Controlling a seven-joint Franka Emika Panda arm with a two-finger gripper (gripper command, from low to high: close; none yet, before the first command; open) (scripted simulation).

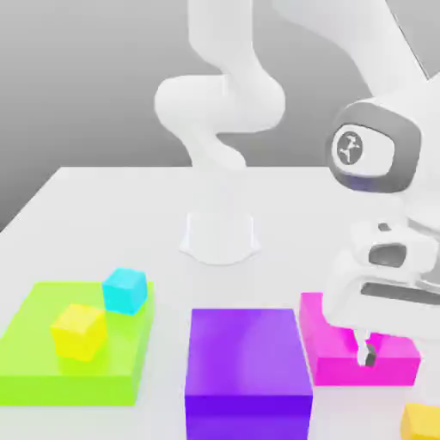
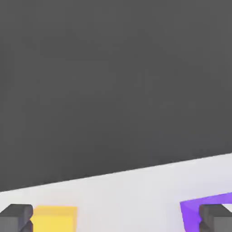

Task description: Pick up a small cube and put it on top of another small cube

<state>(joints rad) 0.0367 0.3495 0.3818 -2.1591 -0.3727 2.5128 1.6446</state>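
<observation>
Gripper [image 2: 115,219] wide open – nothing betw. fingers (amber small cube [image 2: 54,219] near one) – empty.

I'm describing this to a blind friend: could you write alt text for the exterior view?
A white robot arm lowers its open claw over a magenta block, near an amber cube at the exterior view's lower right. On the white table also sit a purple block and a lime slab carrying a cyan cube and a lemon-yellow cube.
</observation>
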